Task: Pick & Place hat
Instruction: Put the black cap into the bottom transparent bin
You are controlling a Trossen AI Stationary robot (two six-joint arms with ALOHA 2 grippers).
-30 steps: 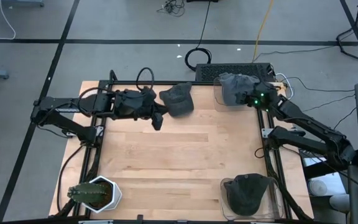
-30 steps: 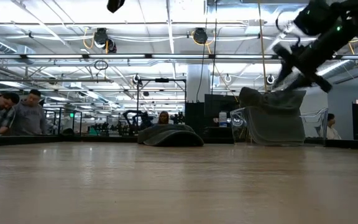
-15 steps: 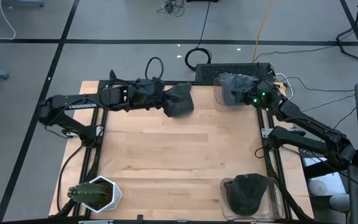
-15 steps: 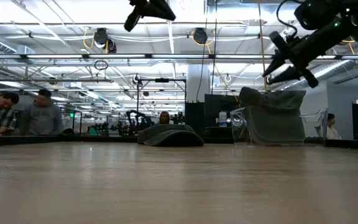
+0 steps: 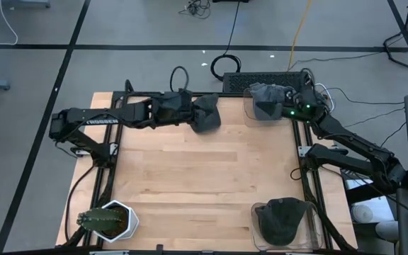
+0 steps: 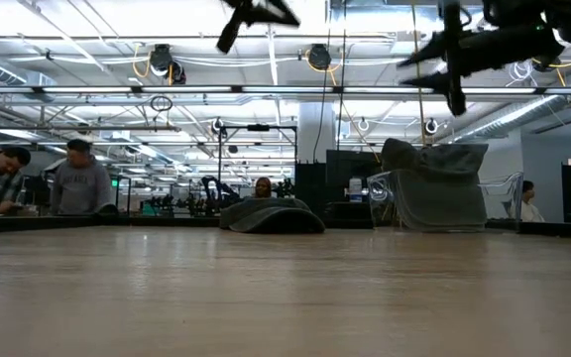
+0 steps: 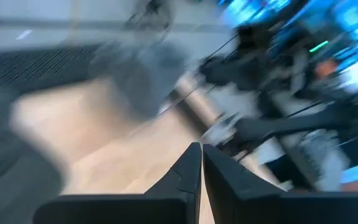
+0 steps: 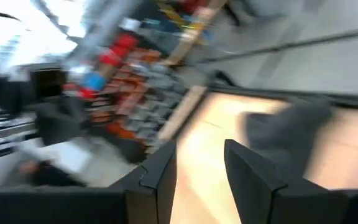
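A dark hat (image 5: 205,113) lay flat at the table's far edge, not yet picked up. The left gripper (image 7: 201,163) hung high above it, fingers pressed together. The right gripper (image 8: 199,163), fingers apart and empty, was over the far-right bin (image 5: 249,110) with its grey hat (image 5: 266,95).

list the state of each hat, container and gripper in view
dark grey hat: lying on the table's far edge
grey hat: draped in the clear bin
dark hat: in the near clear container
left gripper: shut, empty
right gripper: open, empty
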